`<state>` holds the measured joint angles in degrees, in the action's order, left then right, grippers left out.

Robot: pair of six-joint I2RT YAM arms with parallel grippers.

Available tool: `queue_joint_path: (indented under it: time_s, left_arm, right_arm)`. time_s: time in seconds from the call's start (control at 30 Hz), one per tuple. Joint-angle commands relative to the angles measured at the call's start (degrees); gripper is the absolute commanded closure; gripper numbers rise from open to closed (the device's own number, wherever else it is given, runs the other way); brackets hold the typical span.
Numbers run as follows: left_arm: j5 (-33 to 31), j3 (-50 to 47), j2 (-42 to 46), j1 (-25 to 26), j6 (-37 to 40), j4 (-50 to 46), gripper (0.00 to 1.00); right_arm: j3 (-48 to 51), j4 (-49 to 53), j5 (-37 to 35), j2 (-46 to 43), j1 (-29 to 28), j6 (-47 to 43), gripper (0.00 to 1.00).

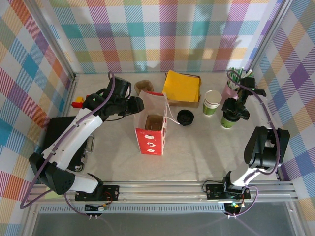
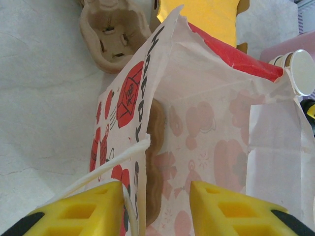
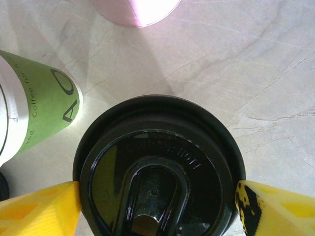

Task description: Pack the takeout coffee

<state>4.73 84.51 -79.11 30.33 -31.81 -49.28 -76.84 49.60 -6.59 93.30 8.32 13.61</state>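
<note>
Takeout coffee, lid on, stands at the right of the table, well apart from the bag. At the left, the left gripper straddles the upper wall of the red-and-white paper bag, fingers partly apart, not pinching. Right of the bag lie a loose black lid and an open green cup. The right gripper straddles the coffee, fingers wide open at its lid's sides, not yet gripping.
</note>
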Motion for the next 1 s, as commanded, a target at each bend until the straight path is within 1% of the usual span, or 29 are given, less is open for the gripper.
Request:
queue_joint_path:
  time_s: [0.0, 0.4, 0.63, 0.97]
  left_arm:
    - [0.73, -0.88, -0.19, -0.09, 1.15, 1.21, 0.6]
    - [0.67, -1.1, -0.17, -0.09, 1.26, 1.05, 0.6]
    - [0.8, -1.05, -0.52, -0.09, 1.18, 0.95, 0.6]
    - [1.15, -0.91, -1.15, -0.09, 1.16, 1.11, 0.6]
  right_arm:
    - [-2.54, 3.03, 0.86, 1.48, 0.48, -1.74, 0.18]
    - [-7.56, 8.16, 1.83, 5.21, 0.57, -3.24, 0.25]
    - [-9.88, 11.5, 2.11, 7.14, 0.61, -3.85, 0.23]
    - [-10.7, 13.43, 1.84, 7.43, 0.6, -5.06, 0.2]
